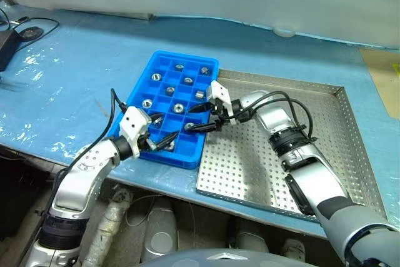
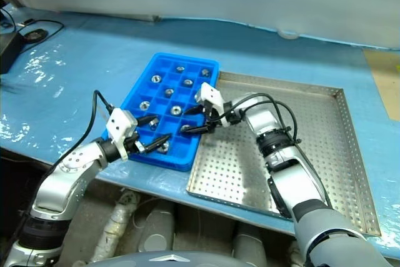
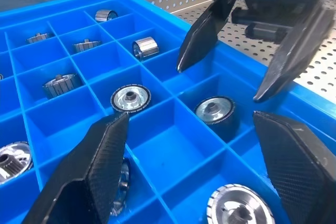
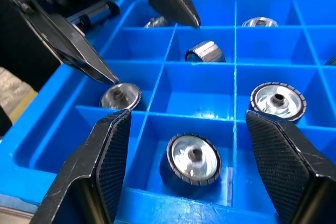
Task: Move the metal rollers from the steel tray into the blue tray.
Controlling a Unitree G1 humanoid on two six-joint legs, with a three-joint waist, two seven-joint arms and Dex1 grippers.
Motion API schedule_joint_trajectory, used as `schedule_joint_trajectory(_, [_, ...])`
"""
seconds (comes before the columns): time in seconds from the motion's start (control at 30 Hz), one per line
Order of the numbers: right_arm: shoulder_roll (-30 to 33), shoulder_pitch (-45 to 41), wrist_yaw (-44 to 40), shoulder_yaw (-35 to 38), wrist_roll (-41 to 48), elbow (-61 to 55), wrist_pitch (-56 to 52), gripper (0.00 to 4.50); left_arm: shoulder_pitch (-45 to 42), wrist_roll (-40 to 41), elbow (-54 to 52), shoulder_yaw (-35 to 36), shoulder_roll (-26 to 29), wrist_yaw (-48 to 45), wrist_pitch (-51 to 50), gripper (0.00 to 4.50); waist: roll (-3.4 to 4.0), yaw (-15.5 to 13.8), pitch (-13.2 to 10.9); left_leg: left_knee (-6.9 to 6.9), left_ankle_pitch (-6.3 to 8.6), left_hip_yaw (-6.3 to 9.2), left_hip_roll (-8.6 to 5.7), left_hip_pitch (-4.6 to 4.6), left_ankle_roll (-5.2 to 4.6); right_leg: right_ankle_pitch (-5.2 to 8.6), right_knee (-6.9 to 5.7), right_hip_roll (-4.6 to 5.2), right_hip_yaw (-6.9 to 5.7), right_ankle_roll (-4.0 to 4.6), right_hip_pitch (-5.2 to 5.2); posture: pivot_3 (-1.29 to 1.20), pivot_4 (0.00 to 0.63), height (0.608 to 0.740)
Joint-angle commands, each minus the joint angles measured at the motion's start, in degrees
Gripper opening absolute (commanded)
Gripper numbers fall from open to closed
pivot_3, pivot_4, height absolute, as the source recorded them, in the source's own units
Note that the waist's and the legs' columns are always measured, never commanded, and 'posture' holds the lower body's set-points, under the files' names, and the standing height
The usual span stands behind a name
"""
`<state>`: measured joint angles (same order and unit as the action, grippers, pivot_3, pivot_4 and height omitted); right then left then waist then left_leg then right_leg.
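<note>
The blue tray point(image 1: 164, 95) lies left of the steel tray point(image 1: 325, 142), their edges touching. Several metal rollers point(image 1: 179, 67) sit one to a compartment in the blue tray. My right gripper point(image 1: 197, 119) reaches from the steel tray's side over the blue tray's near right part. It stands open just above a roller point(image 4: 193, 158) that lies flat in its compartment. My left gripper point(image 1: 160, 133) hovers open over the tray's near corner with nothing between its fingers, and a roller point(image 3: 214, 111) lies ahead of them. The two grippers point at each other, tips apart.
The trays rest on a table under blue sheeting point(image 1: 75, 85). A black adapter point(image 1: 6, 45) and a cable with a round plug point(image 1: 29, 30) lie at the back left. A small white object point(image 1: 284, 31) sits by the back wall. The table's front edge runs just below both trays.
</note>
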<state>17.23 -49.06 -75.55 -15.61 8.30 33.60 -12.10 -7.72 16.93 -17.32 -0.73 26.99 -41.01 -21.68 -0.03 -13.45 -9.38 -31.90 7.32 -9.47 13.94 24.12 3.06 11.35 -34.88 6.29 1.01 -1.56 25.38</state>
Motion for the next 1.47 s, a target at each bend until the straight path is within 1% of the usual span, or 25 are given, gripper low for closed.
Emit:
schedule_joint_trajectory(0.03, [1.98,1.09,0.88,3.64,2.76,-5.6,-2.78,3.67,-4.13,0.99,2.94,-1.64,-0.51,-2.74,2.07,3.99,0.0,0.1,0.0,-0.01,0.0,0.0,0.0,0.0,0.0,0.0,-0.01,0.0,0.0,0.0,-0.01,0.31,0.15,0.74])
schedule_joint_trajectory(0.13, [4.4,3.51,3.1,5.78,3.33,-9.58,-4.87,3.67,-9.03,1.33,8.18,-2.82,-1.69,-5.39,3.58,3.99,0.0,0.51,0.0,-0.12,-0.01,0.0,-0.01,-0.02,0.01,-0.01,-0.1,0.0,0.03,0.0,-0.02,0.2,0.15,0.74])
schedule_joint_trajectory(0.17, [4.98,4.27,3.79,6.38,3.54,-10.87,-5.58,3.67,-10.22,1.46,9.58,-3.01,-2.09,-6.13,4.02,3.99,0.0,0.77,0.0,-0.18,-0.01,0.0,-0.01,-0.02,0.01,-0.01,-0.14,0.0,0.04,0.0,-0.03,0.2,0.15,0.74])
schedule_joint_trajectory(0.27, [7.13,8.44,7.32,9.78,5.28,-17.27,-8.58,3.67,-14.76,0.89,15.91,-4.97,-3.83,-9.26,6.54,3.99,0.0,2.2,0.0,-0.25,-0.01,-0.01,-0.03,-0.04,0.01,-0.02,-0.19,0.01,0.09,-0.01,-0.06,0.09,0.15,0.74])
schedule_joint_trajectory(0.33, [8.02,11.97,11.15,13.05,6.52,-22.1,-9.66,3.67,-17.78,0.44,20.53,-6.41,-5.42,-11.36,8.36,3.99,0.0,3.38,0.01,-0.27,-0.03,-0.01,-0.04,-0.06,0.03,-0.02,-0.22,0.0,0.13,-0.01,-0.06,-0.01,0.15,0.74])
schedule_joint_trajectory(0.5, [9.06,20.53,18.98,19.25,8.81,-32.12,-11.28,3.67,-23.2,-1.13,29.78,-8.9,-8.44,-15.41,13.0,3.99,-0.01,7.16,0.01,-0.27,-0.13,-0.08,-0.09,-0.11,0.2,-0.03,-0.21,-0.01,0.26,-0.03,-0.05,-0.14,0.15,0.74])
schedule_joint_trajectory(0.67, [10.81,28.94,24.08,23.61,9.47,-39.86,-10.16,3.67,-28.52,-3.05,39.52,-9.24,-11.37,-16.5,18.46,3.99,-0.01,9.9,0.01,-0.24,-0.11,-0.15,-0.08,-0.22,0.16,-0.03,-0.18,-0.07,0.39,-0.05,-0.04,-0.22,0.15,0.74])
schedule_joint_trajectory(0.73, [11.35,31.1,25.19,24.94,10.26,-42.12,-10.11,3.67,-29.77,-3.16,42.08,-8.86,-12.46,-16.58,19.92,3.99,-0.02,10.84,0.01,-0.25,-0.02,-0.25,-0.1,-0.28,0.0,-0.05,-0.14,-0.06,0.49,-0.07,-0.06,-0.23,0.15,0.74])
schedule_joint_trajectory(0.77, [11.74,32.1,25.68,25.42,10.59,-43.26,-10.4,3.69,-30.23,-3.15,43.11,-8.7,-12.91,-16.67,20.42,4.14,-0.02,11.09,0.01,-0.25,0.0,-0.3,-0.11,-0.29,-0.03,-0.05,-0.11,-0.05,0.51,-0.08,-0.07,-0.24,0.15,0.74])
schedule_joint_trajectory(0.83, [12.37,33.45,26.61,25.84,10.83,-44.46,-10.7,3.7,-30.81,-3.23,44.6,-8.46,-13.46,-16.87,21.27,4.48,-0.02,11.4,0.01,-0.26,0.03,-0.34,-0.12,-0.31,-0.07,-0.07,-0.08,-0.04,0.55,-0.1,-0.08,-0.24,0.15,0.74])
schedule_joint_trajectory(0.93, [13.04,34.23,27.04,26.03,11.78,-43.9,-11.11,4.22,-31.05,-3.6,45.5,-7.72,-14.17,-15.4,23.02,4.5,-0.02,11.52,0.02,-0.24,0.03,-0.39,-0.1,-0.41,-0.09,-0.07,-0.06,-0.05,0.58,-0.11,-0.12,-0.24,0.15,0.74])
schedule_joint_trajectory(0.97, [13.12,34.08,27.36,25.98,11.86,-43.62,-11.01,4.48,-30.99,-3.81,45.61,-7.39,-14.34,-14.58,23.72,4.5,-0.02,11.52,0.02,-0.24,0.04,-0.4,-0.1,-0.41,-0.09,-0.07,-0.05,-0.04,0.59,-0.11,-0.13,-0.22,0.15,0.74])
schedule_joint_trajectory(1.47, [12.97,31.6,28.18,22.82,10.88,-39.03,-7.97,4.48,-28.32,-3.15,40.45,-5.76,-14.85,-13.04,24.06,4.5,-0.03,10.98,0.02,-0.22,0.12,-0.47,-0.11,-0.35,-0.22,-0.07,0.12,0.02,0.56,-0.1,-0.16,-0.12,0.15,0.74])
